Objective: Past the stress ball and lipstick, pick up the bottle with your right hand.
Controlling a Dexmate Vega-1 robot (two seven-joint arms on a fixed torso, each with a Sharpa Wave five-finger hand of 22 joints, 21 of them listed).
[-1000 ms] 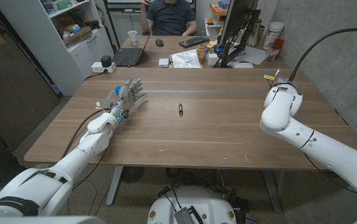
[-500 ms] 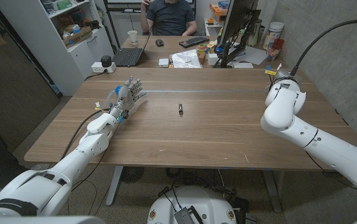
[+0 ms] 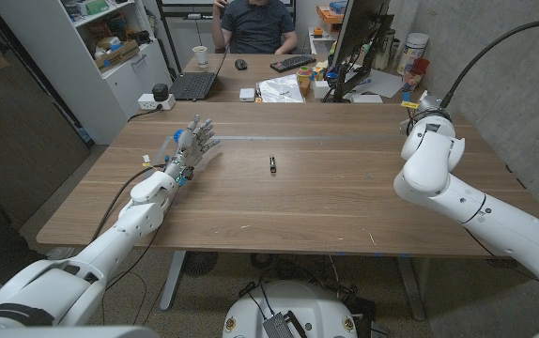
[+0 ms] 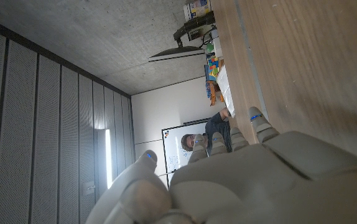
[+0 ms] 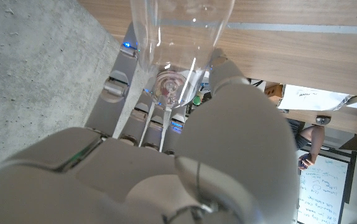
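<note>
A clear plastic bottle (image 5: 178, 37) is held above the wooden table, its neck between the fingers and thumb of my right hand (image 5: 185, 155), which grips it; the thumb (image 5: 231, 74) presses one side and the fingers (image 5: 125, 68) lie along the other. In the head view my right arm (image 3: 429, 160) reaches to the table's far right and hides the hand and the bottle. A small dark lipstick (image 3: 272, 164) lies at the table's middle. My left hand (image 3: 194, 141) is at the far left of the table, fingers spread, holding nothing.
A second desk behind the table carries a laptop (image 3: 194, 84), papers (image 3: 281, 89), a keyboard and a monitor (image 3: 359, 38). A person (image 3: 258, 23) sits there. A grey wall (image 3: 495, 56) runs close along the right edge.
My right arm has shifted slightly further toward the table's far right corner. The left hand and the lipstick have stayed where they were.
</note>
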